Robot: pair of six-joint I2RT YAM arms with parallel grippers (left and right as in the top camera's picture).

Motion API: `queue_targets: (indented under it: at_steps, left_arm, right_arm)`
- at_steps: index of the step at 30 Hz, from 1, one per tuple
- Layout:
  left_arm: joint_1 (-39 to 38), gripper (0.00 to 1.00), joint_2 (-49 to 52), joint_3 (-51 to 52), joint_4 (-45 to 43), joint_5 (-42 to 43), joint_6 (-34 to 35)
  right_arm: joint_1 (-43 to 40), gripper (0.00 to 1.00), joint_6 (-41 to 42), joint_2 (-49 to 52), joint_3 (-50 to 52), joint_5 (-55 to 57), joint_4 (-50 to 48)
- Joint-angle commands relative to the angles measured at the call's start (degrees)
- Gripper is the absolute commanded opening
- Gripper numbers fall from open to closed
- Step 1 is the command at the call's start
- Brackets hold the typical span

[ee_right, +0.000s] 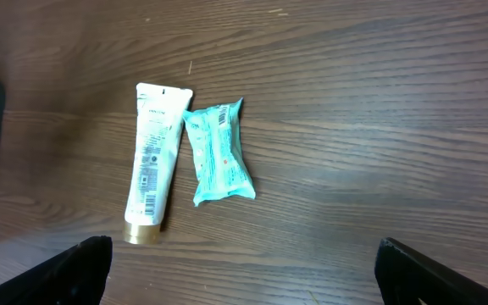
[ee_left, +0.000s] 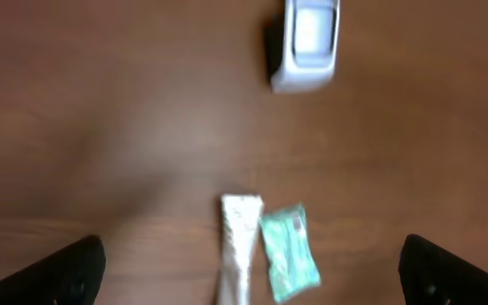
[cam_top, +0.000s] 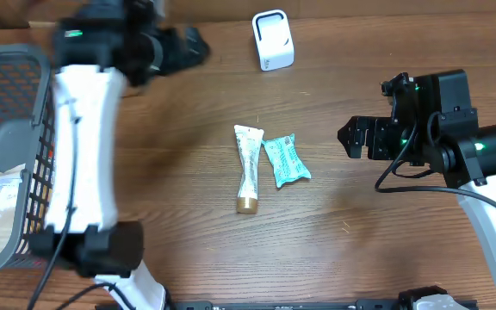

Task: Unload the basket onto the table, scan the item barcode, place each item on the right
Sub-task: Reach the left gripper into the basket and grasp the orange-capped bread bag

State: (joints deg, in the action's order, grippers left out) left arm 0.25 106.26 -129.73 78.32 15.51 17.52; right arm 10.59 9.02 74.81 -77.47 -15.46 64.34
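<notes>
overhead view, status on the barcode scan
Left end effector and right end effector open, empty. Tube, teal packet side by side on table. Nothing blocking scanner.

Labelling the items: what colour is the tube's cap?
The cap is gold; the right wrist view shows it best.

Mock shop checkout: a wooden counter (cam_top: 360,250) carrying a white barcode scanner (cam_top: 272,40), a grey mesh shopping basket (cam_top: 7,55) at one edge, and packaged goods, namely a tube (cam_top: 248,168) and a green packet (cam_top: 285,160).

White tube (cam_top: 248,168) with gold cap lying flat, teal packet (cam_top: 284,160) just beside it, white scanner (cam_top: 272,40) well apart.
</notes>
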Motion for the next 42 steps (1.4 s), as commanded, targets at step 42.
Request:
queue_targets:
  at_steps: [42]
  left_arm:
    - [50.05,1.0,-0.83,45.7,-23.71,-3.43,-14.36]
  right_arm:
    - [0.28,1.0,-0.02,0.02,-1.25,0.37,0.5]
